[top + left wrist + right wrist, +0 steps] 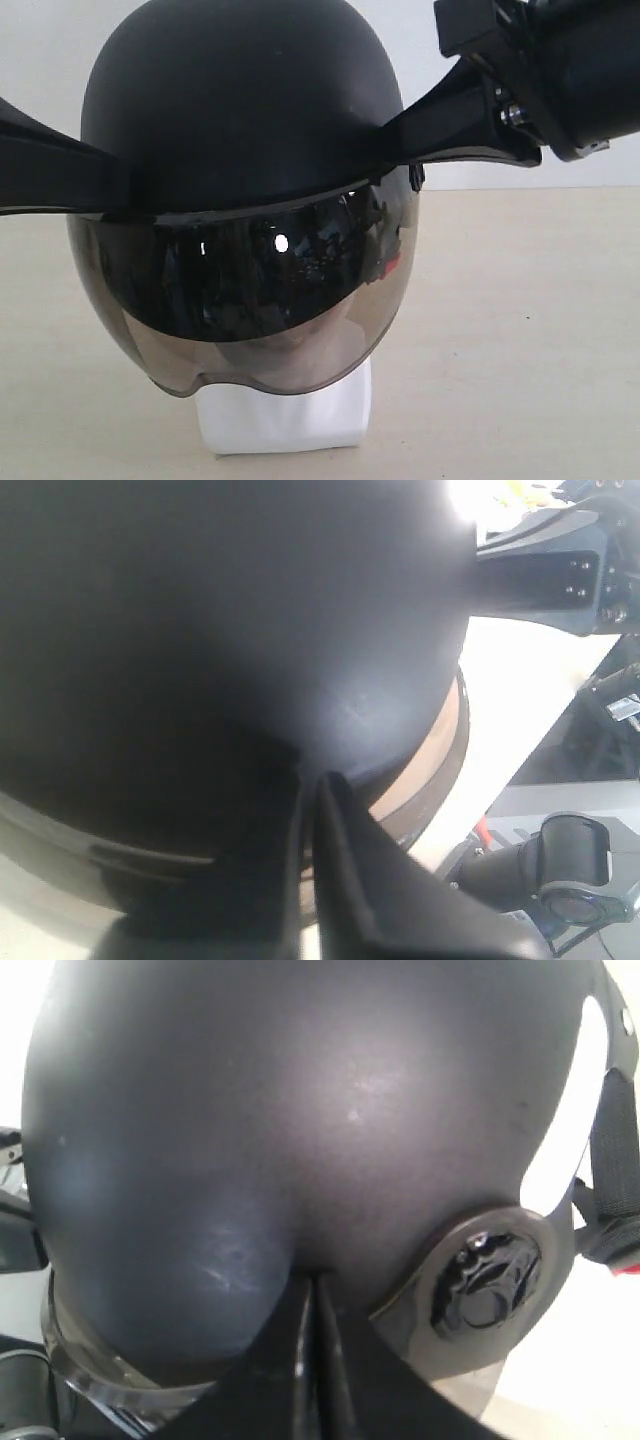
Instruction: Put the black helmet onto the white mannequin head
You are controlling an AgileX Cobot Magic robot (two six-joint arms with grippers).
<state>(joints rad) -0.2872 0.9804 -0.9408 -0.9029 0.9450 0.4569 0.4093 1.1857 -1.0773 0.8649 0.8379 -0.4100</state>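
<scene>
Presently the bench point(520, 330) carries one standing assembly, and I judge the task to be near its end.

1. Black helmet point(240, 100): it sits over the white mannequin head point(285, 415), upright and roughly level. The placement itself looks done.
2. Head: only the blocky base shows clearly, standing on the bench below the helmet's lower edge. A dim face shape shows behind the visor point(250, 290), so the head is inside the shell. Whether the crown is touching the lining is hidden, and I cannot confirm full seating.
3. Left tool point(312, 780): jaws clenched together with nothing between them. The tip appears to bear against the helmet's side, just above the rim.
4. Right tool point(312, 1282): jaws likewise clenched on nothing. The tip meets the shell on the opposite side, just beside the round visor pivot point(490, 1275). The helmet is therefore steadied between my two tips, not gripped by either one.
5. Strap point(612, 1160): it hangs loose at the side with its red buckle point(628, 1255) unfastened. The task does not call for fastening.

Remaining, in my judgement: draw both tips away sideways and check that the helmet rests level without support. The risk is that one tip drags and tilts the shell or rocks the base.
</scene>
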